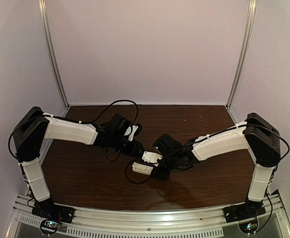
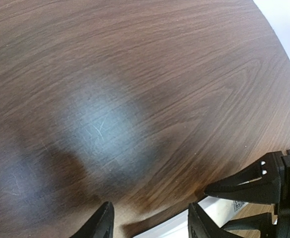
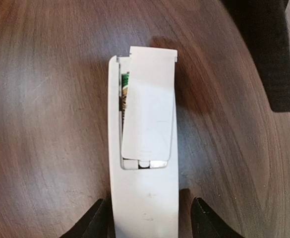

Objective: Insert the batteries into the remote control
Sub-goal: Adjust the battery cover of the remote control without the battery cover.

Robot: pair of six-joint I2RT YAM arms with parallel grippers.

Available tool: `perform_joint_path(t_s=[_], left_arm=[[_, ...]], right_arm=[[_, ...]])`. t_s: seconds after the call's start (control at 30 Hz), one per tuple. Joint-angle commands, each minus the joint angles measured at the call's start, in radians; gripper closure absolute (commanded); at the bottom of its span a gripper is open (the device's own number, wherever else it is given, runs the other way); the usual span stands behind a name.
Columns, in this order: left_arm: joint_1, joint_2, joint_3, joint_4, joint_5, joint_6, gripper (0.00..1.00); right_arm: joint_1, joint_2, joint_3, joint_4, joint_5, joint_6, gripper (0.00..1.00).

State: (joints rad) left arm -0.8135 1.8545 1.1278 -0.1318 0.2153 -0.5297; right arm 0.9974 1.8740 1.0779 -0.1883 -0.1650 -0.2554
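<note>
Near the middle of the table (image 1: pixel 194 119), a touch toward 6 o'clock, is where the remote control (image 1: pixel 143 169) sat in the top view, right? How much room was around it? — tomk

Yep, flat on the wood between both grippers. Loads of bare wood toward 12 o'clock up to the back wall (image 1: pixel 149 49), side walls at 9 and 3, and a metal rail (image 1: pixel 149 218) along the near edge at 6. The left wrist cam also caught the table edge curving off at 2 o'clock. — rigrat

Which way did it point? — tomk

From above, its long axis ran close to 9-to-3, tipped slightly toward 4. The right wrist cam showed what the top one couldn't. It lay back-up, running 12 to 6, with the compartment end at 12, away from the right gripper (image 3: pixel 149 201). The cover plate (image 3: pixel 149 99) lay crooked over the compartment. A sliver of green-and-orange battery (image 3: pixel 125 94) showed in the gap on the 9 o'clock side. — rigrat

Jaws? — tomk

The right ones were apart, straddling the remote's 6 o'clock end. One finger was hard by its edge and the other had a gap, so no squeeze. The left gripper (image 2: pixel 149 206) was spread too, with nothing between the tips. A strip of the remote peeked in at 6 o'clock of its view, and the right gripper's black fingers (image 2: pixel 254 186) at 4. — rigrat
</note>
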Motion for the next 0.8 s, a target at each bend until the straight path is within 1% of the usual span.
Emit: perform_joint_path(t_s=[0.0,0.1,0.27,0.43,0.6,0.77], left_arm=[[0.001,0.016,0.014,0.016,-0.007,-0.003,0.49],[0.012,0.01,0.004,0.022,0.001,-0.006,0.49],[0.024,0.013,0.0,0.021,-0.002,-0.006,0.49],[0.025,0.016,-0.008,0.011,-0.019,0.004,0.49],[0.025,0.024,-0.02,0.007,-0.037,0.004,0.5],[0.027,0.04,-0.031,0.009,-0.062,-0.001,0.51]], right_arm=[[0.001,-0.006,-0.012,0.023,-0.02,0.003,0.43],[0.0,-0.019,-0.025,0.04,-0.016,0.01,0.38],[-0.002,-0.024,-0.034,0.042,-0.007,0.015,0.38],[-0.009,-0.024,-0.036,0.038,-0.003,0.019,0.42],[-0.009,-0.014,-0.025,0.034,-0.007,0.022,0.49],[-0.009,-0.007,-0.025,0.035,-0.021,0.027,0.5]])
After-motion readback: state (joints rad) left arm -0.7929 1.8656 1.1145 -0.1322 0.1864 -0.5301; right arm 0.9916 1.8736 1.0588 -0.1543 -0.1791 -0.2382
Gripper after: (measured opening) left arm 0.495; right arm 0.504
